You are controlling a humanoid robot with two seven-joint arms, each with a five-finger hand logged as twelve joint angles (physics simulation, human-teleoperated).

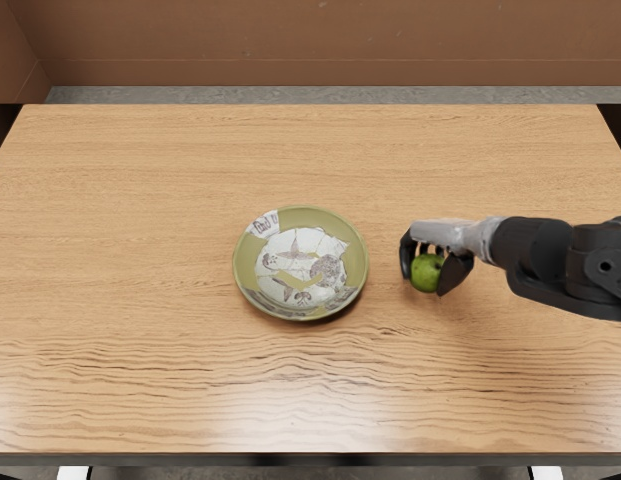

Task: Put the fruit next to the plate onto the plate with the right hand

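On the left side of the wooden table (110,300) the grain runs in long bands across a bare top, and a brown wall (290,40) stands behind the far edge, with a grey strip of floor (290,95) between them. Near the middle of the table sits a round plate (242,265) with an olive-green rim and a pale centre painted with brown figures; it lies flat on the wood and nothing rests on it.

To the right of the plate, near it but clearly apart from its rim, is the fruit (425,273), small, round and green. It is beside the plate, not on it. The right hand (435,255) is wrapped over it from above: dark fingers (405,258) curl down on the side facing the plate, another dark digit comes down on the opposite side, and the green skin shows between them. The hand is gripping the fruit. Whether the fruit rests on the wood or hangs just above it cannot be told from this view.

Further right, the grey and black arm (560,262) stretches low over the table and leaves the picture at its right edge.
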